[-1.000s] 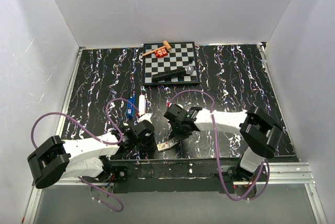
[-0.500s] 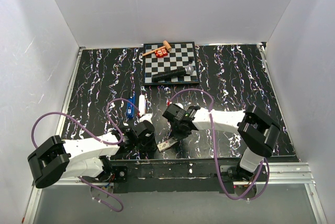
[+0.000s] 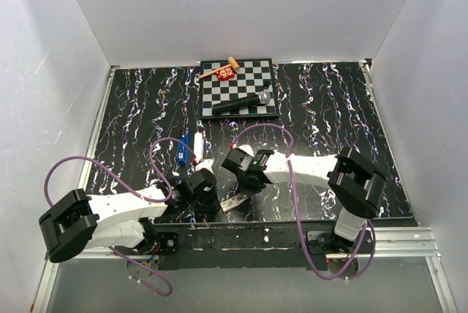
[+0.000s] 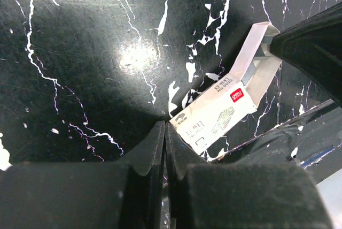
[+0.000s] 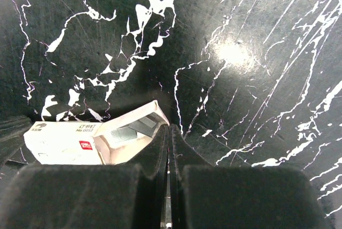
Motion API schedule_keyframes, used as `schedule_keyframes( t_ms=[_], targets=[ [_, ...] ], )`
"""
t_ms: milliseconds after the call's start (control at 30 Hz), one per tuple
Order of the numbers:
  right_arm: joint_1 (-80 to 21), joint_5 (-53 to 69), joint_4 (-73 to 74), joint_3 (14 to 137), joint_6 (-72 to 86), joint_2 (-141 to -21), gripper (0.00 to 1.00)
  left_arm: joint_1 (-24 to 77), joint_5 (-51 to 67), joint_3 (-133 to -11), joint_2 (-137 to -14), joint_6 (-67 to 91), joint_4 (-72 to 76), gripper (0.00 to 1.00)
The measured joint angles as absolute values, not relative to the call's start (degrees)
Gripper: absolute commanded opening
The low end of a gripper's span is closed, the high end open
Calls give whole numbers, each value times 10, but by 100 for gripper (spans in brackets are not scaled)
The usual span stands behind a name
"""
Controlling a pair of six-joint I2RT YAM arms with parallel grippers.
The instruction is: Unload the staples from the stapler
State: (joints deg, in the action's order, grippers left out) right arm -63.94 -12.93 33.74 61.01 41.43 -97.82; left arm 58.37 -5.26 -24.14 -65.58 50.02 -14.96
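Note:
The blue stapler (image 3: 182,150) lies on the black marbled table, beyond my left gripper and apart from both grippers. My left gripper (image 3: 205,190) is shut and empty; in the left wrist view its tips (image 4: 164,124) rest just left of a white staple box (image 4: 214,122). My right gripper (image 3: 243,181) is shut; in the right wrist view its tips (image 5: 170,128) sit at the open end of the same box (image 5: 69,140), with grey staple strips (image 5: 131,130) showing inside. The box (image 3: 234,202) lies near the table's front edge between the grippers.
A white marker (image 3: 197,146) lies right beside the stapler. A chessboard (image 3: 252,79) at the back holds a black microphone (image 3: 243,102), a small wooden hammer (image 3: 219,70) and a red piece (image 3: 225,74). White walls close in three sides.
My right gripper has shifted a little to the left, closer to the staple box. The left arm, the stapler and the box have not moved.

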Motion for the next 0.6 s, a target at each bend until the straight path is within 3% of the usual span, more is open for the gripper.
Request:
schedule_keyframes(
  t_ms=[600],
  targets=[
    [-660, -163, 365, 636, 418, -997, 1, 594, -48, -244, -662, 500, -146, 0]
  ],
)
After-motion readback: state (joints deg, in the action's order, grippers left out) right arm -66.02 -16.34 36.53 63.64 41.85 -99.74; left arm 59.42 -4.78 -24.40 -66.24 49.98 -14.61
